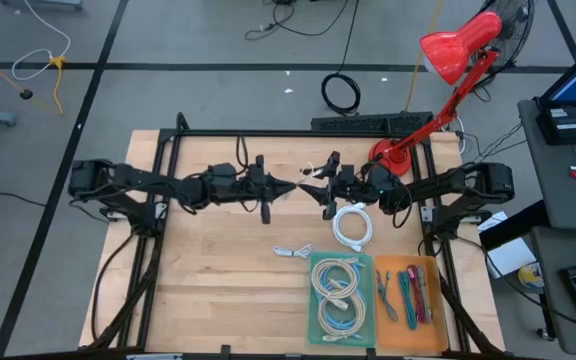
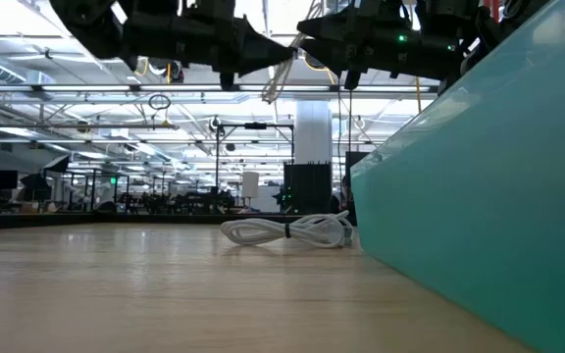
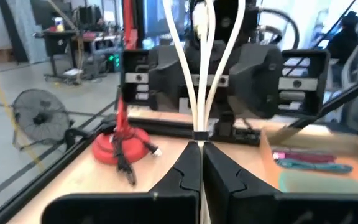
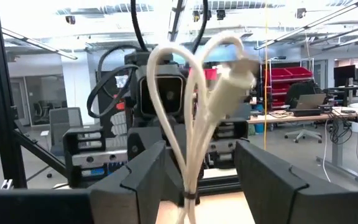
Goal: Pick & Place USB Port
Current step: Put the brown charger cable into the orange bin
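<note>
Two trays (image 1: 315, 300) hold cables; left end effector (image 1: 295, 186) grips one.

A white USB cable (image 3: 199, 74) (folded in loops, tied) hangs up in the air, pinched by the left hand (image 3: 201, 163).

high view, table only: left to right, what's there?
left gripper, fingers shut on the white cable → right gripper, fingers open → coiled white cable → red lamp base → orange tray. Teal tray and the loose cable by it overlap others, left out.
</note>
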`<state>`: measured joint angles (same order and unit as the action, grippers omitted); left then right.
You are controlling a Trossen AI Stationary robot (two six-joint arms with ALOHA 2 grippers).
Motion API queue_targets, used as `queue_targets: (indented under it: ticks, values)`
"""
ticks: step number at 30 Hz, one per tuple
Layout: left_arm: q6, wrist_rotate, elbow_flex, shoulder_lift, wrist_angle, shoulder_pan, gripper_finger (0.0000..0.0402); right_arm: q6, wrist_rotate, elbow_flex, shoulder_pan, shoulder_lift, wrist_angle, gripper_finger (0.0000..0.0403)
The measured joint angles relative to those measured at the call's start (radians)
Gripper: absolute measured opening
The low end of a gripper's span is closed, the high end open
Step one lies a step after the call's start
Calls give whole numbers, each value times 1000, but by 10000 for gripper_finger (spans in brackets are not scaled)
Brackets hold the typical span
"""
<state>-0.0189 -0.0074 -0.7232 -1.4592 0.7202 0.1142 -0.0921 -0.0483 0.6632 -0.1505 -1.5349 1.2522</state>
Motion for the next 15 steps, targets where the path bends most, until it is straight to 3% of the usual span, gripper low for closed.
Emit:
queue_targets:
  ticks: [4, 10, 15]
  values:
    - [-12, -16, 0, -66, 92, 12, 0, 0, -1, 0, 0, 0, -8, 180]
    - [19, -60, 0, -60, 119, 27, 0, 0, 0, 0, 0, 0, -26, 177]
    - [-9, -12, 0, -59, 109, 38, 0, 8, 3, 0, 0, 0, -30, 134]
